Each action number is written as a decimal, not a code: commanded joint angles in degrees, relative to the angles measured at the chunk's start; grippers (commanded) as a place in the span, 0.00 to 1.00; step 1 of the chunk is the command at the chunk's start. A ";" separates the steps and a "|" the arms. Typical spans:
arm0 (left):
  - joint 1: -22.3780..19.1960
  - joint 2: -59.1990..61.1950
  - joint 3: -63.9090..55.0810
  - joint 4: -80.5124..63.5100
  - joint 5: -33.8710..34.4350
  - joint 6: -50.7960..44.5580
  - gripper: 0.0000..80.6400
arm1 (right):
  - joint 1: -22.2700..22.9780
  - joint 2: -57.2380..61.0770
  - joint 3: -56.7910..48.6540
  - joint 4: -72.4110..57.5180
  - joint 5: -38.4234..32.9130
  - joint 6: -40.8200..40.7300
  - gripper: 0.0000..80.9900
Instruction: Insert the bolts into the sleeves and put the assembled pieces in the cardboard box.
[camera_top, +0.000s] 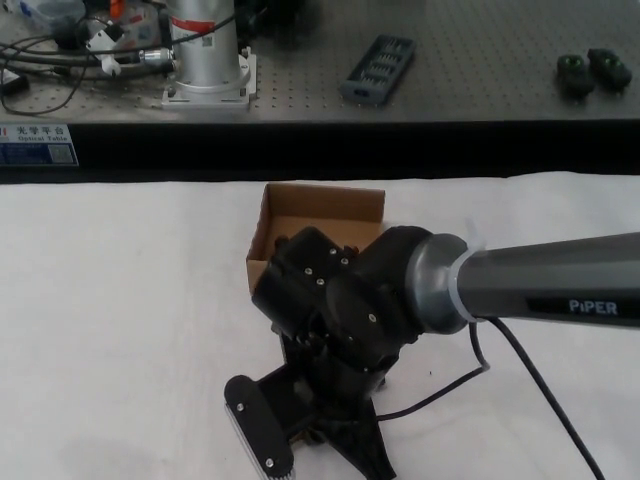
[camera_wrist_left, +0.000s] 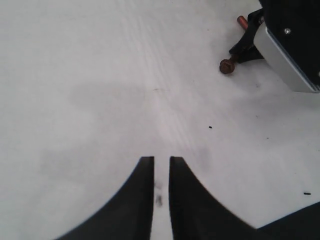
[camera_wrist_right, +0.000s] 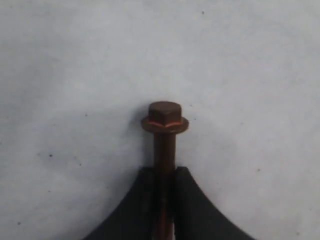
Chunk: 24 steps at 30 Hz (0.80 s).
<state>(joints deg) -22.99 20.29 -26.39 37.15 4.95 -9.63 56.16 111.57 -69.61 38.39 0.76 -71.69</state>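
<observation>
Pinching a bolt (camera_wrist_right: 164, 122) — right wrist view — is the right pincer (camera_wrist_right: 164, 171).

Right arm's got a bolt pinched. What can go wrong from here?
1. The right gripper clamps the bolt on its round shank with the head sticking out. It may swivel or slip under insertion force.
2. In the high view that arm's wrist overlaps the front of the box. A careless swing could knock or shift the box.
</observation>
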 joint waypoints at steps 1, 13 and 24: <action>-0.11 -0.47 -0.09 0.42 -0.60 -0.88 0.10 | 0.70 1.68 0.05 -0.12 -2.60 3.28 0.01; -0.11 -0.47 -0.09 -1.90 4.54 -0.66 0.10 | 0.57 -7.82 -0.07 -5.96 -2.60 36.41 0.04; -0.11 10.14 -2.98 -9.39 15.56 1.09 0.10 | -2.14 -28.89 2.69 -5.11 3.08 58.23 0.04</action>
<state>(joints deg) -22.99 24.94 -27.49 28.75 14.45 -10.03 55.28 87.85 -68.14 31.87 2.15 -16.00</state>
